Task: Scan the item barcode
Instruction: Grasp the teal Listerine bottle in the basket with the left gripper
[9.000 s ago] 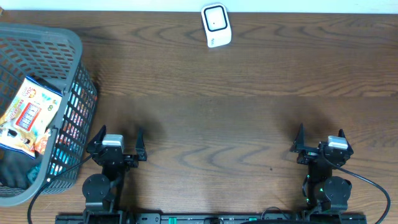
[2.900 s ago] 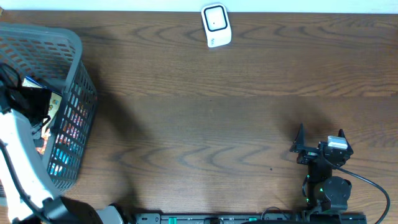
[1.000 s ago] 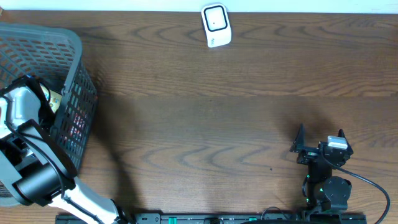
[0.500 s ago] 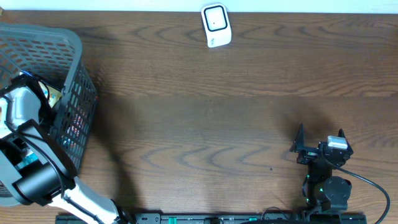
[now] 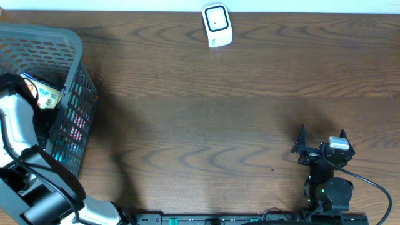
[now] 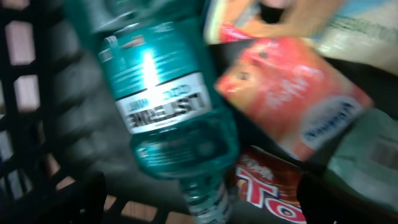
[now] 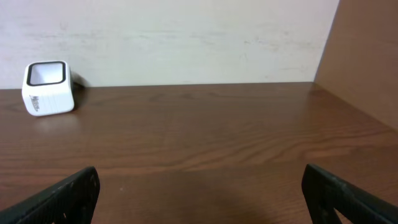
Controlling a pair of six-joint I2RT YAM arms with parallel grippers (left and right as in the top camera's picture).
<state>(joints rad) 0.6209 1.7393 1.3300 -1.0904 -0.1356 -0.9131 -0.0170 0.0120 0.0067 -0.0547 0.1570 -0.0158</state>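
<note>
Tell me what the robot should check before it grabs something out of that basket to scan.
1. Left claw open wide: ok.
2. Left claw down inside the basket, over the goods: ok. A teal bottle fills its view, with a red packet beside it.
3. Barcode in sight on either one: cannot tell, the wrist view is blurred.
4. Way across the table to the white scanner free of clutter: ok.
5. Right claw open, empty and off to its own side: ok.
</note>
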